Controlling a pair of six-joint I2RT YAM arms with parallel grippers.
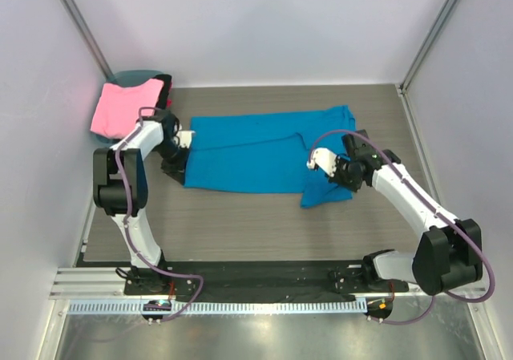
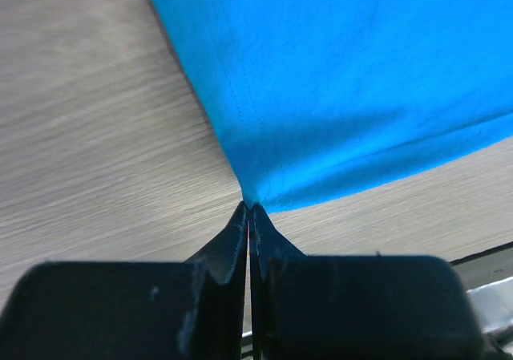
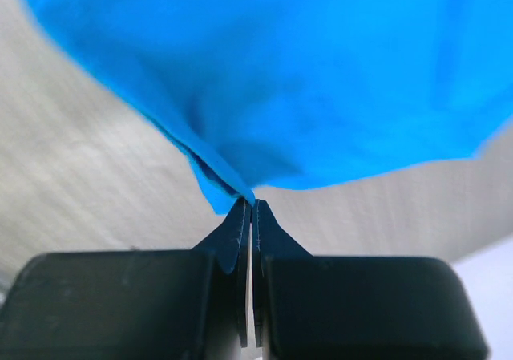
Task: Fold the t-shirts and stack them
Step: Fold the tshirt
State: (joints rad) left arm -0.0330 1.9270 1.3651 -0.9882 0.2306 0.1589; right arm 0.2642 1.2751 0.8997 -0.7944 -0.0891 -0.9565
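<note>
Top external: blue t-shirt on table

A robotics lab cell: white panel walls enclose a wood-grain table edged by an aluminium rail.

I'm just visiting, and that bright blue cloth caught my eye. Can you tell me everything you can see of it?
It is a bright blue t-shirt of soft, thin cloth with a stitched seam. It lies mostly flat across the middle of the wood-grain table, its long side running left to right. Part of it looks folded over itself, and a flap reaches toward the near right. The left gripper is shut on its near left corner, and the right gripper is shut on a doubled edge at its right end.
</note>
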